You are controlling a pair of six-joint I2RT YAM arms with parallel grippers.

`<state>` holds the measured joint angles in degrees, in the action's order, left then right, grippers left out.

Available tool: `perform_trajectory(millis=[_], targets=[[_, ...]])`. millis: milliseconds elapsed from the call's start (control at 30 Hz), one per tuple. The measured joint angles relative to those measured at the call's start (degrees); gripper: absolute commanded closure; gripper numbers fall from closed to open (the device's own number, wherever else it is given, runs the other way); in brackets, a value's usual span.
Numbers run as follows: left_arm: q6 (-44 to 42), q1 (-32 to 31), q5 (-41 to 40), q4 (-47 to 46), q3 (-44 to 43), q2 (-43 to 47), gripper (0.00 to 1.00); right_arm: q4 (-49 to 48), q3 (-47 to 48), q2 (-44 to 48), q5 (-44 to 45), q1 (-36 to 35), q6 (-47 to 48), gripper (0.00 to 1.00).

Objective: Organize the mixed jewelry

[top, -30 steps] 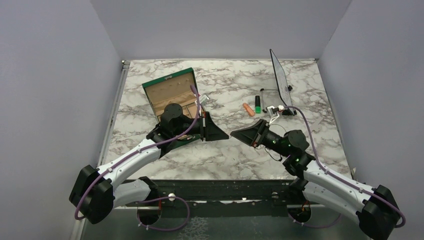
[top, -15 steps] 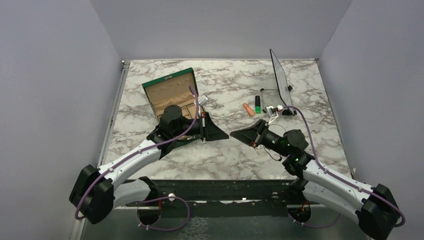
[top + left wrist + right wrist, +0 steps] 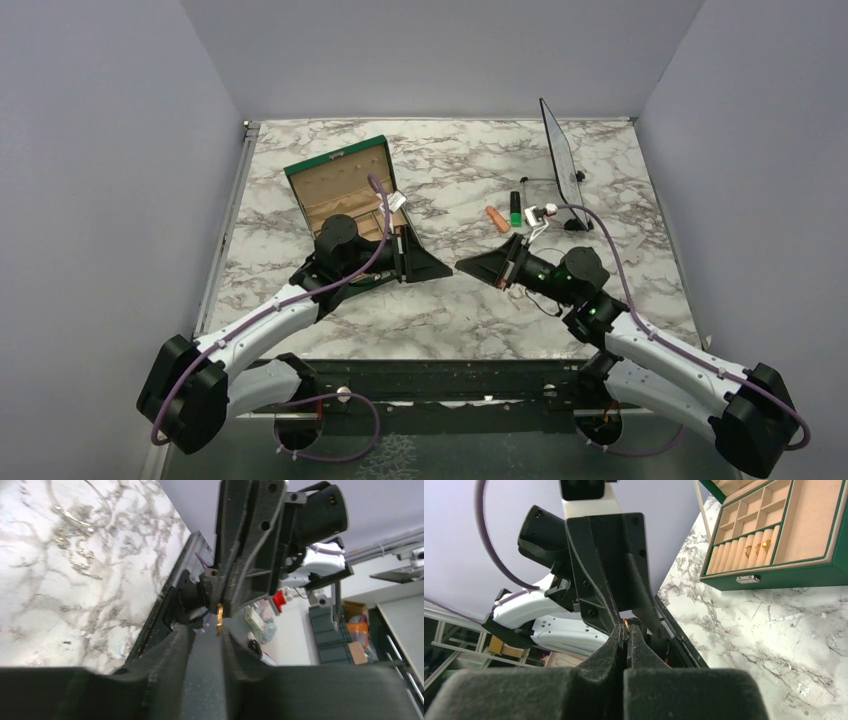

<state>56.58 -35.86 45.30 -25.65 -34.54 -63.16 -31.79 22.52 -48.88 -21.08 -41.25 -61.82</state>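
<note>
Marble-look tabletop (image 3: 450, 160), white veined with grey, with a metal rail along the left edge. Rear left: open green box (image 3: 335, 185), tan-lined, lid raised (a small latch on the front wall, seen from the right wrist). Right of centre: small orange cylinder (image 3: 496, 219) lying just beside a green-and-black marker (image 3: 516, 208), not touching. Behind those, toward the rear right: dark flat panel (image 3: 560, 155) propped at a tilt on a thin stand. On bare marble in the left wrist view: thin silvery chain (image 3: 74, 517) in a loose loop, small jewelry pieces (image 3: 80, 556) scattered near it.
</note>
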Motion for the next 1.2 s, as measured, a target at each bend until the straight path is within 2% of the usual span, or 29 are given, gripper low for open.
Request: perform_trajectory(millis=[67,100,200,267,500,667,700,733,933,1200], targets=[[0.04,0.96,-1.01,0.15,1.18,1.14,0.35,3.19,2.58,-0.76,0.02,0.0,1.18,0.99],[-0.11,2.14,-1.86,0.7,2.14,2.49,0.31,5.09,4.11,-1.4,0.07,0.0,2.19,0.99],[-1.44,5.81,-6.01,5.77,3.74,6.8,0.19,11.3,9.94,-4.96,0.22,0.0,6.03,0.99],[-4.11,8.09,-10.67,12.04,3.58,10.16,0.16,15.72,14.86,-9.22,0.35,-0.02,8.98,0.99],[-14.95,10.03,-35.82,36.37,-3.02,19.52,0.14,28.24,25.75,-23.98,5.14,-3.54,15.47,0.99],[-20.7,10.03,-50.6,46.16,-6.12,22.95,0.14,37.27,39.01,-37.83,13.7,-10.05,18.91,0.99],[-22.64,10.03,-55.74,49.44,-6.14,24.09,0.14,38.84,42.18,-40.54,15.74,-11.28,19.54,0.99],[-22.64,10.03,-55.74,49.44,-6.14,24.09,0.14,40.63,46.29,-43.91,18.21,-12.72,20.44,0.99],[-24.85,10.03,-67.43,55.74,-6.12,30.67,0.14,48.43,61.79,-57.24,28.17,-18.8,23.15,0.99],[-25.16,10.03,-74.88,58.8,-5.62,34.53,0.14,55.8,75.1,-69.66,37.2,-22.23,25.77,0.99]])
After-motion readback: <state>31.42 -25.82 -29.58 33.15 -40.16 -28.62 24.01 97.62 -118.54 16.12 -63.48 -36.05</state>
